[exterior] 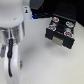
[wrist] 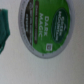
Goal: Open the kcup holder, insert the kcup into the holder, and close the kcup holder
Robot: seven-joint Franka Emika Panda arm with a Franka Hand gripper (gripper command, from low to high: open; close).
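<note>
Near the exterior view's left edge the white arm [exterior: 12,37] reaches straight down over the table [exterior: 37,60] — its gripper hidden, so I cannot tell its state. Directly below the wrist camera lies the kcup [wrist: 48,27] — green lid up, while the kcup holder [exterior: 61,31] sits well apart, one drawer out and showing pods.

the white arm [exterior: 12,37] reaches downward at the exterior view's left, its gripper out of sight.

one kcup holder [exterior: 60,34] sits at the exterior view's right, a black box with its drawer pulled out. about four pods [exterior: 61,21] show in the open drawer, with dark or reddish tops; the picture is too blurred for a sure count. one pale handle [exterior: 58,42] is visible on its front. one robot arm [exterior: 12,35] stands at the exterior view's left. the wrist view shows one green-topped kcup [wrist: 47,26] and one dark green object [wrist: 5,30] beside it at the frame's edge.
</note>
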